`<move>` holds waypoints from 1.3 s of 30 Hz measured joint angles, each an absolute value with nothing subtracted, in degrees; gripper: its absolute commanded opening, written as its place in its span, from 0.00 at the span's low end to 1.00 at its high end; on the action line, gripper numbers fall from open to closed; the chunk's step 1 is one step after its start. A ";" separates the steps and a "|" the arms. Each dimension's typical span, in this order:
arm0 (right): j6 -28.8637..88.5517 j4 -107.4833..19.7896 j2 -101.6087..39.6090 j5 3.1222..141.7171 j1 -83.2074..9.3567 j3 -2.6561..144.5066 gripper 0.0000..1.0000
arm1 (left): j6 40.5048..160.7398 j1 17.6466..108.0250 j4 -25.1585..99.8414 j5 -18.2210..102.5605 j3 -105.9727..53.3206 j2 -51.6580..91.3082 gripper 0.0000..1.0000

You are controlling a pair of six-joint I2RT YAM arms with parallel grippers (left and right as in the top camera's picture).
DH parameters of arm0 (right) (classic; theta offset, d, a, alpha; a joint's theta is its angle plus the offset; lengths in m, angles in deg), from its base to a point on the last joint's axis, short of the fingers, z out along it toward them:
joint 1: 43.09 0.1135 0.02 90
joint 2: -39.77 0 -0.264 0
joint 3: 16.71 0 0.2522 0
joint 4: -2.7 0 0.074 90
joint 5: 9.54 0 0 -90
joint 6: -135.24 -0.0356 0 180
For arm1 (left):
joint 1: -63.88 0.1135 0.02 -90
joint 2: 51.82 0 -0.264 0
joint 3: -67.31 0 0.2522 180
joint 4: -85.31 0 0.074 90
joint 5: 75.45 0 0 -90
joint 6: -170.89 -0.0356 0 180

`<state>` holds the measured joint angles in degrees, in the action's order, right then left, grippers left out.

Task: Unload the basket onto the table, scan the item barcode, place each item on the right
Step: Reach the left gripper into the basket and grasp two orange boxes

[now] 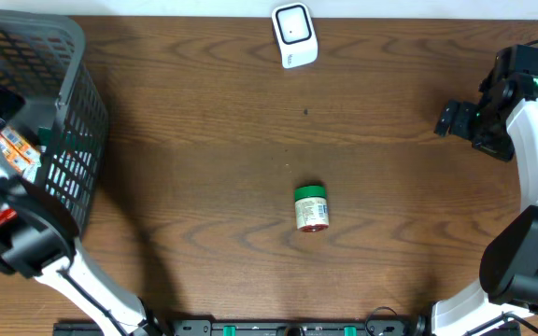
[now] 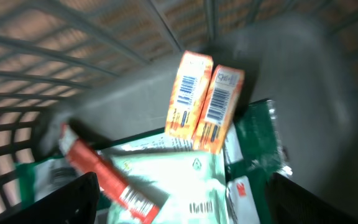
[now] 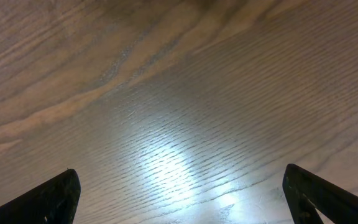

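Observation:
A small jar (image 1: 311, 207) with a green lid and a red-and-white label lies on its side at the middle of the wooden table. The white barcode scanner (image 1: 294, 35) sits at the far edge. My left gripper (image 2: 182, 199) hangs open inside the grey basket (image 1: 73, 140), above a white-green pouch (image 2: 173, 180) and a red stick pack (image 2: 107, 180), holding nothing. Two orange cartons (image 2: 204, 102) with barcodes lie just beyond it. My right gripper (image 3: 182, 193) is open over bare wood at the right side (image 1: 451, 119), far from the jar.
The basket fills the left edge of the table and also holds a dark green packet (image 2: 260, 137). Its mesh walls surround the left gripper. The right arm's base (image 1: 521, 271) stands at the near right corner.

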<state>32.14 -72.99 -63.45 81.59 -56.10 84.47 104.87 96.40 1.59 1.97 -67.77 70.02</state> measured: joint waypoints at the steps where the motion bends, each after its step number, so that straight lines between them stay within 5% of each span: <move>1: 32.14 -72.97 -63.47 81.59 -56.10 84.47 0.99 | 104.65 96.53 1.86 2.11 -67.77 71.59 0.86; 29: 32.12 -72.99 -63.47 81.59 -56.10 84.47 0.99 | 99.85 97.93 13.62 2.24 -61.84 78.33 0.86; 36: 32.12 -72.97 -63.47 81.59 -56.13 84.47 0.99 | 98.97 97.95 15.69 2.24 -58.46 78.35 0.23; 39: 32.14 -72.97 -63.45 81.59 -56.10 84.47 0.99 | 98.80 97.95 16.02 2.35 -58.46 78.35 0.19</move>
